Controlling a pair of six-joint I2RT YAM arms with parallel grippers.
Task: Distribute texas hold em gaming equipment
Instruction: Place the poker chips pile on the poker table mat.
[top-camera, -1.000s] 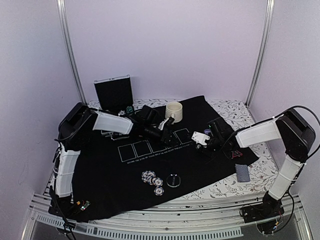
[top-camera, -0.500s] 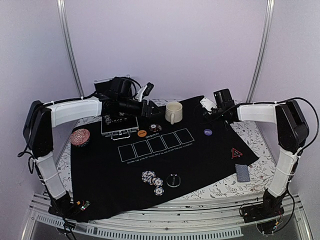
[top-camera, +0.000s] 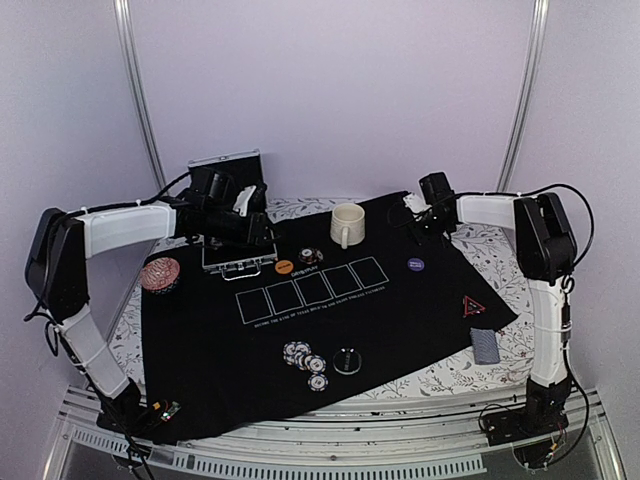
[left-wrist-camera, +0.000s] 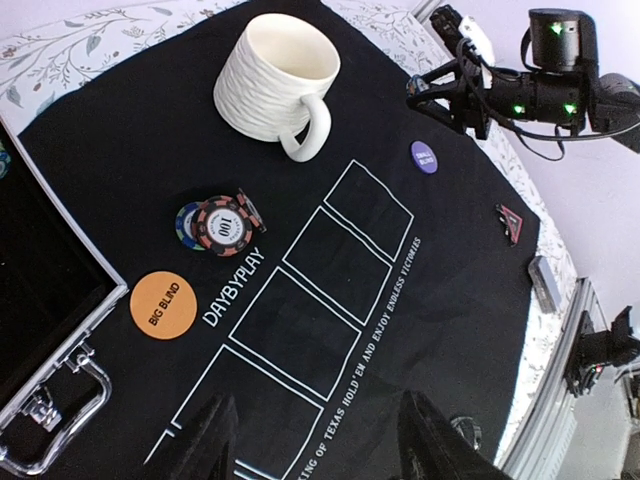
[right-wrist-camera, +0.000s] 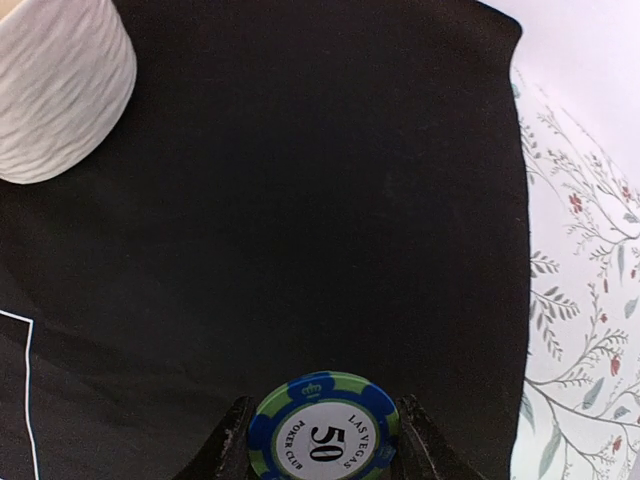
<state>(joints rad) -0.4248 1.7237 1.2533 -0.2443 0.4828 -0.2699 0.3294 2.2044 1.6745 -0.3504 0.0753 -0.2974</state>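
Chip (right-wrist-camera: 322, 430), 50 face toward wrist camera, clamped in right end effector (right-wrist-camera: 325, 445); left end effector (left-wrist-camera: 322, 440) apart.

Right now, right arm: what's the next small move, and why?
Probably lower the right gripper toward the black felt mat and release. It is shut on the blue-and-green striped 50 poker chip, over bare felt and apart from the ribbed cream mug.

One mug (top-camera: 347, 222), one case (top-camera: 228, 186), one card deck (top-camera: 485, 345), four marker tokens (top-camera: 284, 267).
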